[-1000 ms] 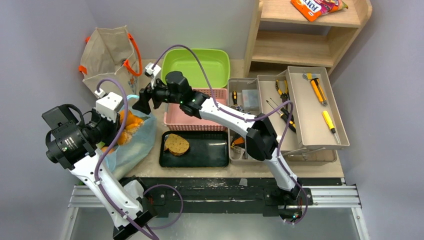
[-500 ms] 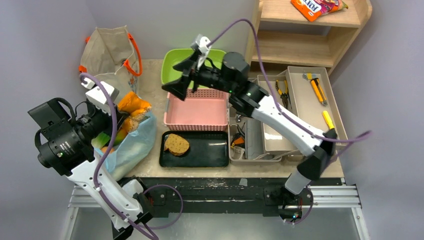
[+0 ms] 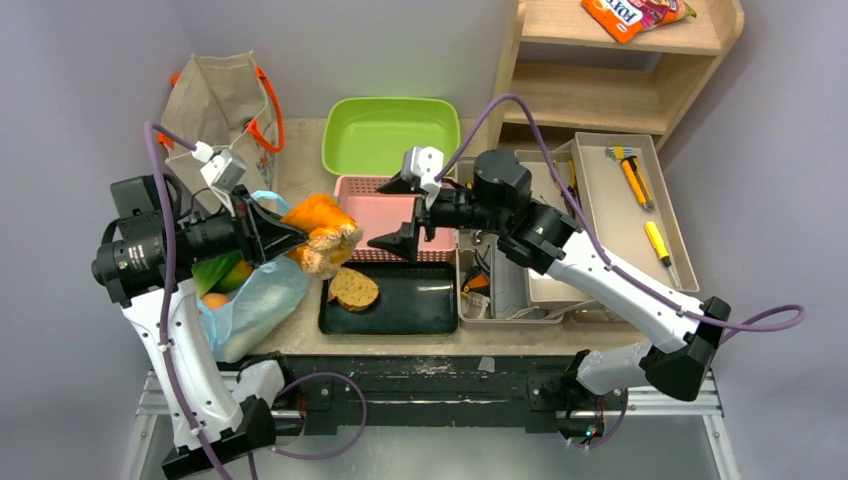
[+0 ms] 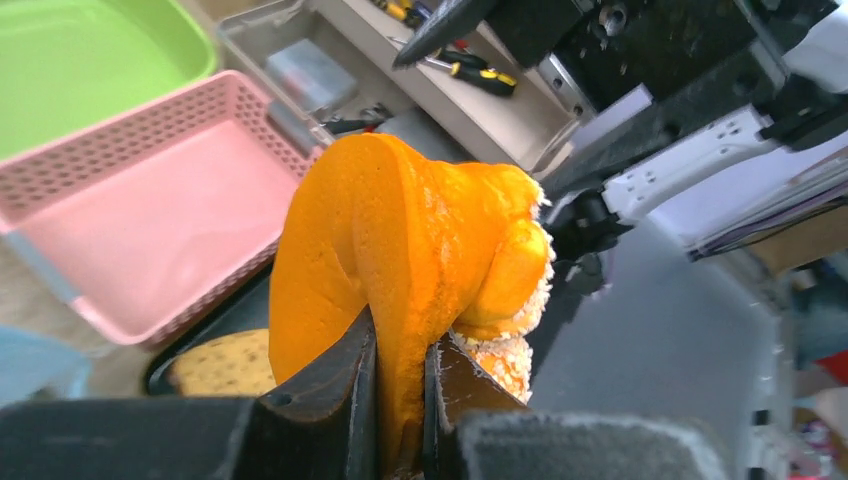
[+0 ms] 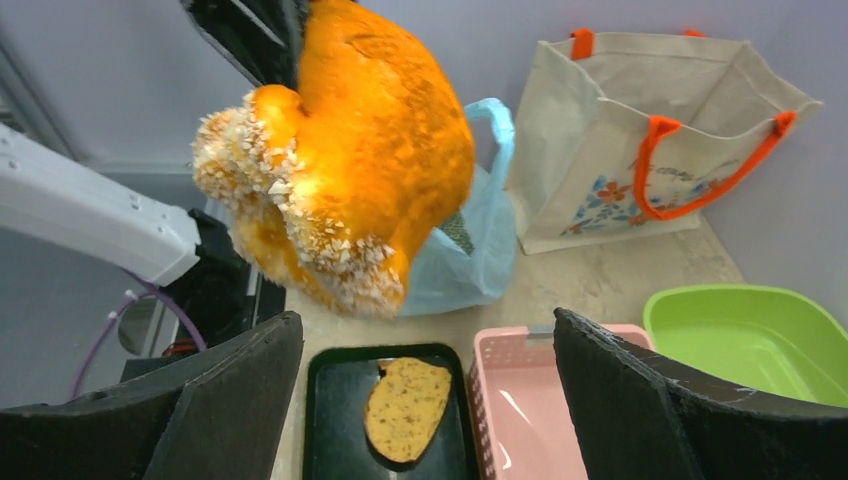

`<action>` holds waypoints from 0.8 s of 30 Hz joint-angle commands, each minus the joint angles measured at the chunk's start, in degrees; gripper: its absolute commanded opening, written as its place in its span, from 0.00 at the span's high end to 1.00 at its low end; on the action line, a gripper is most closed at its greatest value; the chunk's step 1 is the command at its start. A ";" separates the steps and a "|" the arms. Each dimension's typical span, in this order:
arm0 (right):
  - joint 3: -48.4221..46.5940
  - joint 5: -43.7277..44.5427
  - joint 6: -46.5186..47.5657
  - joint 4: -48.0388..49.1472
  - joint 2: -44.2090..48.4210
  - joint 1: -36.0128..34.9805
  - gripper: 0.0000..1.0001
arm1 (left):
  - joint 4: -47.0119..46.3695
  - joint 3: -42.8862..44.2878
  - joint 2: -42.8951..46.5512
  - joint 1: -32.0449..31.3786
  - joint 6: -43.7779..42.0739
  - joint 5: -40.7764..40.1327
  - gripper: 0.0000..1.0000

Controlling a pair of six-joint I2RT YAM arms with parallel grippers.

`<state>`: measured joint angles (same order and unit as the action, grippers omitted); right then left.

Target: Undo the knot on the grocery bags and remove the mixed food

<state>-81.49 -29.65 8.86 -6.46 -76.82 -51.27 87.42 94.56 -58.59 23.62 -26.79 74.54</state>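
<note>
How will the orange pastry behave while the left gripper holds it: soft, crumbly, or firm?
Probably soft: the pastry looks squeezed thin inside the left gripper. Likely crumbly: white flakes coat its rim and may shed. It seems light, held by one edge without sagging.

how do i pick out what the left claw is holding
Find the black tray in the middle of the top view. Held above its left end in the left claw is the pastry: bright orange top, crumbly pale edge, unlike the flat brown bread slice below it.
</note>
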 commanded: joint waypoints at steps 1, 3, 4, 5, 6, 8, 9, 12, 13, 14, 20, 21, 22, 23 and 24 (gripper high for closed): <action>0.59 -1.27 3.55 1.98 0.30 -4.74 0.07 | -19.48 -7.59 4.10 -5.64 23.14 3.55 1.00; 0.74 0.03 4.04 2.23 0.18 -6.65 0.08 | -25.49 -9.71 5.05 -8.67 27.72 1.53 1.00; 0.92 1.02 3.90 2.67 0.06 -7.15 0.09 | -26.06 -9.88 5.13 -10.32 28.54 0.28 1.00; 1.16 2.47 3.09 3.50 -0.07 -7.52 0.10 | -26.23 -10.03 5.15 -11.78 28.88 -0.50 1.00; 1.30 4.18 2.02 4.38 -0.23 -7.69 0.11 | -26.52 -10.27 5.07 -13.33 29.68 -0.91 1.00; 1.21 6.63 0.72 5.22 -0.63 -7.71 0.15 | -27.63 -11.24 5.40 -14.77 30.69 -2.01 1.00; 1.05 7.41 0.65 5.12 -0.76 -7.71 0.20 | -28.46 -11.66 5.82 -14.96 31.34 -2.50 1.00; 0.79 9.23 0.12 4.07 -0.82 -7.71 0.55 | -28.80 -11.82 6.11 -15.00 31.79 -3.16 1.00; 0.68 9.21 0.10 3.49 -0.72 -7.72 0.69 | -28.89 -11.71 6.12 -15.05 32.00 -3.78 0.99; 0.45 9.37 0.05 2.41 -0.63 -7.71 0.79 | -28.92 -11.50 6.16 -15.01 32.12 -5.06 0.85; -2.21 8.03 -3.42 -12.22 -0.28 -2.67 1.00 | -20.37 -2.10 6.50 -14.92 23.88 -21.17 0.15; -2.25 7.45 -3.52 -15.23 -0.14 -1.54 1.00 | -19.59 -0.09 6.56 -14.82 23.20 -24.39 0.12; -2.26 7.14 -3.17 -17.85 -0.16 -0.73 1.00 | -19.02 1.64 6.49 -14.58 22.97 -27.81 0.11; -2.39 6.95 -2.38 -20.41 -0.35 -0.19 1.00 | -18.75 3.43 6.35 -13.93 23.63 -31.01 0.10; -2.80 7.17 -1.19 -23.25 -0.97 0.08 1.00 | -18.58 4.84 6.07 -11.66 24.35 -32.81 0.10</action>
<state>-81.01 -21.08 7.51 -18.28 -77.62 -53.47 66.78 92.49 -53.04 8.99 -0.80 54.96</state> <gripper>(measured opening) 0.056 0.892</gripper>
